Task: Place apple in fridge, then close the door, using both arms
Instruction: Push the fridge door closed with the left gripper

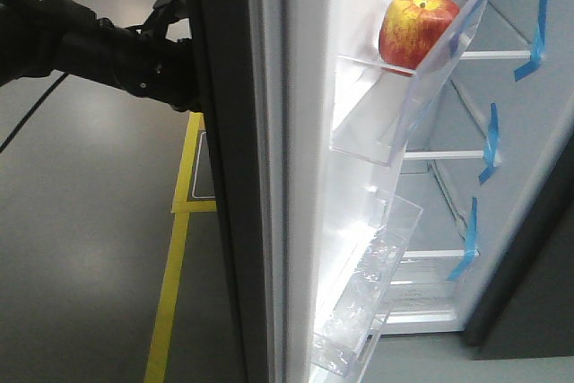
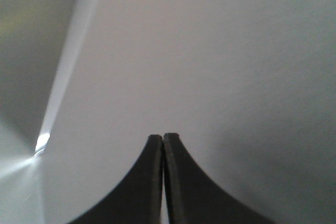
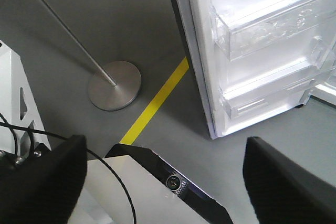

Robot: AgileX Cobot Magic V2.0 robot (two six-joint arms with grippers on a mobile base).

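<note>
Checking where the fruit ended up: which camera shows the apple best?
The exterior front-facing view: the apple sits in plain sight in the door's upper clear bin. The left wrist view shows only the shut left gripper against a grey surface; the right wrist view shows lower door bins and floor, no apple.

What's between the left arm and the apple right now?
The door: front view shows the left arm at its outer face, the apple in its inner bin.

Clear glossy plastic door bins (image 1: 396,123); matt floor (image 1: 90,221); brushed metal stand base (image 3: 114,85).
</note>
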